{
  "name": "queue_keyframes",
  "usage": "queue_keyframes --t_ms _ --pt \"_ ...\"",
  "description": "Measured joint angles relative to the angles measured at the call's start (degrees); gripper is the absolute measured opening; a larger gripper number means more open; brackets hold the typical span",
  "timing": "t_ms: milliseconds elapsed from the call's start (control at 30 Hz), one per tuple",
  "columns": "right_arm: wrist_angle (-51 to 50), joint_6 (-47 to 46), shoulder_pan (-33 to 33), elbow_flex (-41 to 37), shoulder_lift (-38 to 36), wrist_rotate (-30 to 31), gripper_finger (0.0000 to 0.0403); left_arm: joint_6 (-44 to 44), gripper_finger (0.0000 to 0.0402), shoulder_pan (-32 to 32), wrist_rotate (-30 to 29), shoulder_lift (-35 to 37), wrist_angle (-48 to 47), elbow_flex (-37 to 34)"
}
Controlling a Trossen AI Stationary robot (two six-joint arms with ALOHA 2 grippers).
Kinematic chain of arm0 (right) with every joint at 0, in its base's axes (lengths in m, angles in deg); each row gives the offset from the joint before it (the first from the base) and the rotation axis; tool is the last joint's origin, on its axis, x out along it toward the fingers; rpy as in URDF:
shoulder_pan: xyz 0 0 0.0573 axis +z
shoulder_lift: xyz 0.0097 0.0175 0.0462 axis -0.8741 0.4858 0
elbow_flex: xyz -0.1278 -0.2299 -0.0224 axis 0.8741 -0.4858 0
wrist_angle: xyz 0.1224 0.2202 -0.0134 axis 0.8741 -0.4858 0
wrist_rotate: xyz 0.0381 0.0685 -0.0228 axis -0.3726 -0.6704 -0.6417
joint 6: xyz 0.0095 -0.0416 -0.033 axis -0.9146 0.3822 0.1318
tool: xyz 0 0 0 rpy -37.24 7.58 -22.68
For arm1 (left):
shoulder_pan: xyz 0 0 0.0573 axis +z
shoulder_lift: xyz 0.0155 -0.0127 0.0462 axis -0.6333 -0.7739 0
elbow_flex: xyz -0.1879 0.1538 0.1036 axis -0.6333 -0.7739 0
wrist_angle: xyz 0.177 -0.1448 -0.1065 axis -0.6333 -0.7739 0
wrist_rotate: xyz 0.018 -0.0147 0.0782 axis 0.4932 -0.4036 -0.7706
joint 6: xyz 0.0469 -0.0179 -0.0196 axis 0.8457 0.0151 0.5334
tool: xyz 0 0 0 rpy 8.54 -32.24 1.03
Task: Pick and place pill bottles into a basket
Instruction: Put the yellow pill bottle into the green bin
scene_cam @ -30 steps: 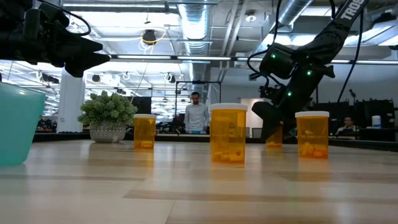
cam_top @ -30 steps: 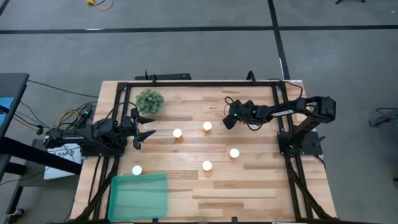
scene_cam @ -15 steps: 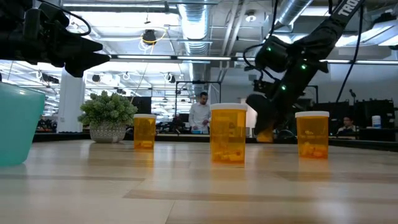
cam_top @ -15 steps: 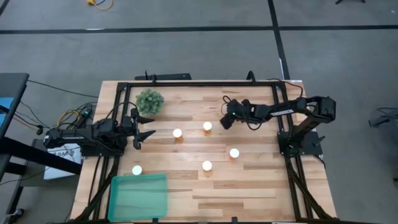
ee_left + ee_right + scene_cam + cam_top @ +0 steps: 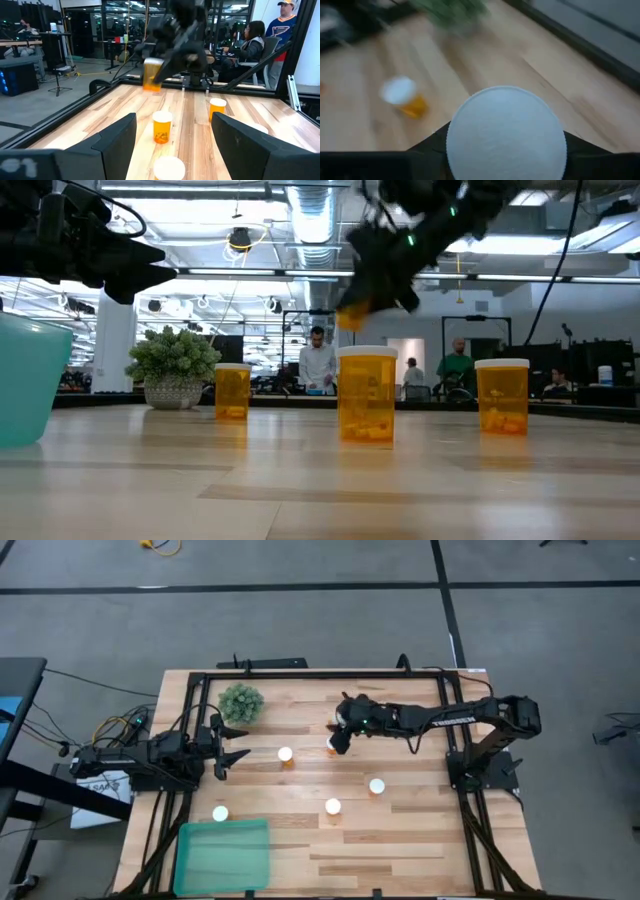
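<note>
My right gripper [image 5: 337, 740] is shut on one amber pill bottle with a white cap [image 5: 506, 132], held above the middle of the table's far half; the bottle also shows in the low view [image 5: 352, 315]. Several more bottles stand upright on their bases on the wood: one [image 5: 286, 755] left of the held one, one below it, two [image 5: 377, 786] [image 5: 333, 807] nearer, one [image 5: 220, 813] by the basket. The teal basket [image 5: 222, 855] sits at the near left corner. My left gripper [image 5: 243, 742] waits open and empty at the table's left side. My right gripper pinches the bottle between its two fingers [image 5: 427, 147], one on each side of the body below the cap [image 5: 506, 132]. The fingers come slanting down from the table's right. The bottle is lifted clear of the table and tilted [image 5: 352, 315].
A small bushy green plant [image 5: 241, 702] stands at the far left of the table. A black metal frame [image 5: 320, 674] runs along the table's edges. People show in the room beyond the table.
My right gripper has taken hold of the bottle right of the far-middle one and gone up and toward the table's left edge. That bottle, which stood on the table, is now lifted clear, tilted and carried a little leftward.
</note>
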Motion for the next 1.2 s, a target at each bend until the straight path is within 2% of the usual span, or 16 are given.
queue_keyframes --t_ms 100,200,367,533,667,933,1200 --pt "1.0 1.5 3.5 3.7 0.0 -0.2 0.0195 0.3 0.0249 0.0 0.0 0.0 0.0 0.0" --pt "3.9 2.6 7.1 5.8 0.2 -1.3 0.0190 0.0 0.0249 0.0 0.0 0.0 0.0 0.0" --pt "10.9 5.2 12.9 6.4 0.3 -1.5 0.0170 0.3 0.0249 0.0 0.0 0.0 0.0 0.0" --pt "15.6 5.2 16.3 6.5 2.8 -1.4 0.0180 0.1 0.0249 0.0 0.0 0.0 0.0 0.0" --pt "16.4 4.8 18.0 10.6 8.3 -1.7 0.0189 0.0 0.0249 0.0 0.0 0.0 0.0 0.0" --pt "16.5 6.7 21.2 25.8 22.1 -9.0 0.0174 0.0 0.0249 0.0 0.0 0.0 0.0 0.0" --pt "14.1 5.9 23.7 35.1 31.9 -13.7 0.0185 -0.1 0.0249 0.0 0.0 0.0 0.0 0.0"
